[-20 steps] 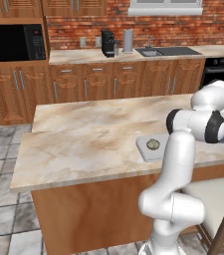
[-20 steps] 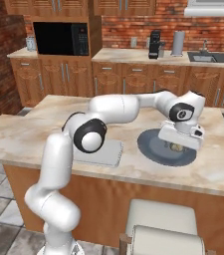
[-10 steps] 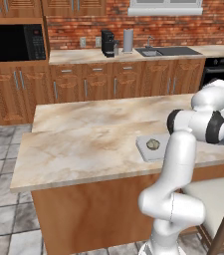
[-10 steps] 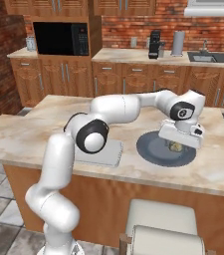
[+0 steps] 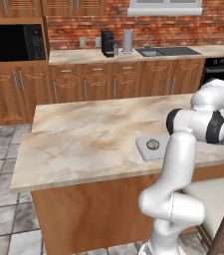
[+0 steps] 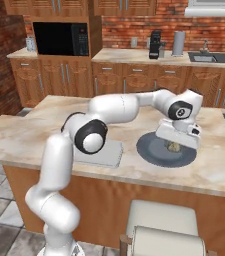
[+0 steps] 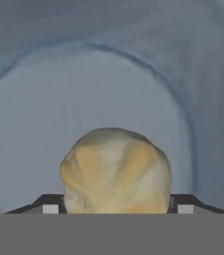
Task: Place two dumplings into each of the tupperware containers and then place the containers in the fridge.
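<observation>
From the right base view the claw (image 6: 174, 145) hangs low over a round grey plate (image 6: 154, 155) on the marble-patterned counter (image 6: 24, 135), with a pale tan dumpling (image 6: 173, 146) under it. A shallow rectangular container (image 6: 109, 156) with rounded corners lies just beside the plate, partly hidden by the white arm.

The left base view shows what that arm hides — a second dumpling (image 5: 153, 145), small and crinkled, lying inside the pale grey container (image 5: 144, 149) on the counter (image 5: 83, 139).

The hand view brings the plate's smooth grey surface (image 7: 58, 114) and raised ring close. There the dumpling (image 7: 116, 172) is a folded, lumpy mound of beige and yellow — it sits between the two dark fingertips (image 7: 49, 204), which flank it on either side. Whether the claw is gripping it or merely straddling it, I cannot tell.
</observation>
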